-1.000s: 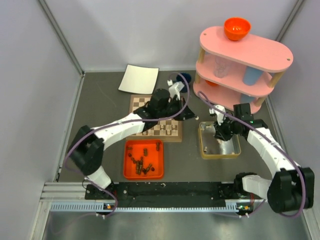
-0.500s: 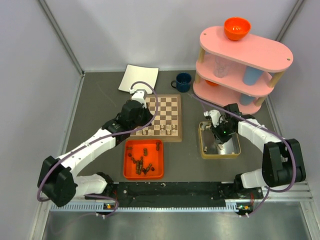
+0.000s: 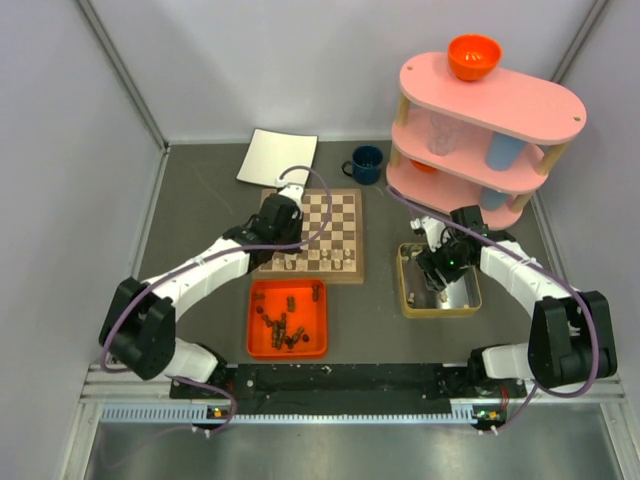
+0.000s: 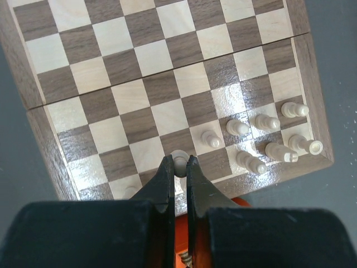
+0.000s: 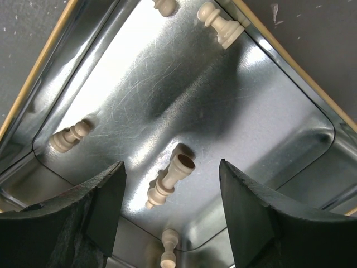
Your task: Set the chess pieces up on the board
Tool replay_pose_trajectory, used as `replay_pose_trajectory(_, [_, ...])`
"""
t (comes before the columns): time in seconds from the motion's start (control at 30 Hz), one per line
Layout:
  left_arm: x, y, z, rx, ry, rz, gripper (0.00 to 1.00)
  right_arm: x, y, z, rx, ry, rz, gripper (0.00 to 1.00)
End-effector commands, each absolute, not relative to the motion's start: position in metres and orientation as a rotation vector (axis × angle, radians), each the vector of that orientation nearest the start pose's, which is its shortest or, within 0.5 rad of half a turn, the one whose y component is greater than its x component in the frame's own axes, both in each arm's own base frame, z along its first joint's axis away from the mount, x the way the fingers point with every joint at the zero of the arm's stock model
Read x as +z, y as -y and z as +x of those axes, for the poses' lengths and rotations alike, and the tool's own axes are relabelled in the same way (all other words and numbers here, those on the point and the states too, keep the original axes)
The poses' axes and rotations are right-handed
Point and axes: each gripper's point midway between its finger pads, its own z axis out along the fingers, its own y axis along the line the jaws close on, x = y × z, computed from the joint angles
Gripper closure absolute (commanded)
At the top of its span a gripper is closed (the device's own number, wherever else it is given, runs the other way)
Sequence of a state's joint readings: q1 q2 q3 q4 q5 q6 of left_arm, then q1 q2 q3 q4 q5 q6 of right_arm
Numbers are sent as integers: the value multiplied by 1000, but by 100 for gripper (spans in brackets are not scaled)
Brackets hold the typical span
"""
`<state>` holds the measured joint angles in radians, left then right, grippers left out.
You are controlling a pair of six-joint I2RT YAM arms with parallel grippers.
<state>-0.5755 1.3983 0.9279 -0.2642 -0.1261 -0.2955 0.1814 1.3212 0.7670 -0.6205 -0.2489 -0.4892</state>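
Observation:
The board (image 3: 335,215) lies mid-table and fills the left wrist view (image 4: 167,72). Several pale chess pieces (image 4: 266,121) stand on its near right squares. My left gripper (image 4: 179,164), over the board's near left part (image 3: 285,235), is shut on a pale piece (image 4: 179,157) by its round head. My right gripper (image 5: 171,166) hangs open inside the metal tray (image 3: 405,290), above the tray's far half (image 3: 440,268). A pale piece (image 5: 167,181) lies on its side between the fingers, untouched. Other pale pieces (image 5: 220,25) lie around it.
An orange tray (image 3: 253,320) with several dark pieces (image 3: 280,325) sits in front of the board. A pink three-tier shelf (image 3: 490,100) with an orange bowl (image 3: 474,55) stands back right. A blue mug (image 3: 367,163) and a white sheet (image 3: 278,157) lie behind the board.
My left arm swung from beside the board's right edge to its left part. My right gripper's jaws spread wide over the metal tray.

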Motion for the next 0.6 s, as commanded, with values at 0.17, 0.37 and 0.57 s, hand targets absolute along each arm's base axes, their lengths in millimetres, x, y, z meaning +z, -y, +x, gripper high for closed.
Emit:
replay_pose_trajectory(0.17, [118, 213, 346, -298, -2341, 330, 98, 69, -73, 264, 214, -2440, -944, 33])
replay_pose_trajectory(0.37, [106, 216, 344, -318, -2389, 336, 98, 71, -73, 265, 212, -2433, -943, 33])
replay_pose_trajectory(0.57, [95, 214, 342, -317, -2417, 332, 96, 72, -73, 266, 209, -2427, -946, 33])
